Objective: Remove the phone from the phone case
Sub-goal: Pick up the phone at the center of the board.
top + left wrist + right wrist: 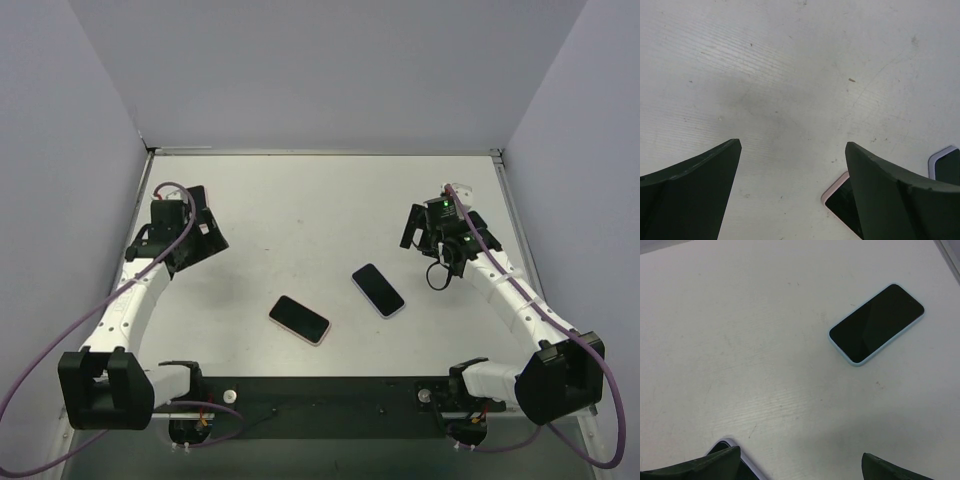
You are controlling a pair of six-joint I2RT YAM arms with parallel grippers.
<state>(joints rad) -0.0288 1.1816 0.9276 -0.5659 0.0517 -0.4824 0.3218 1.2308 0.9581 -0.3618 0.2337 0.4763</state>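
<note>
Glossy black phone [876, 323], matt plastic-looking case [857, 363], scuffed matt table [765, 340] (faintly ribbed)

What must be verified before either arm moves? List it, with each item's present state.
1. Left end effector open and empty: ok.
2. Right end effector open and empty: ok.
3. Phone nearer the left arm flat, screen up: ok.
4. Phone nearer the right arm flat, screen up, apart from the other: ok.
5. A phone grasped: not ok; both lie untouched on the table.
6. Which phone to start on: cannot tell.
</note>
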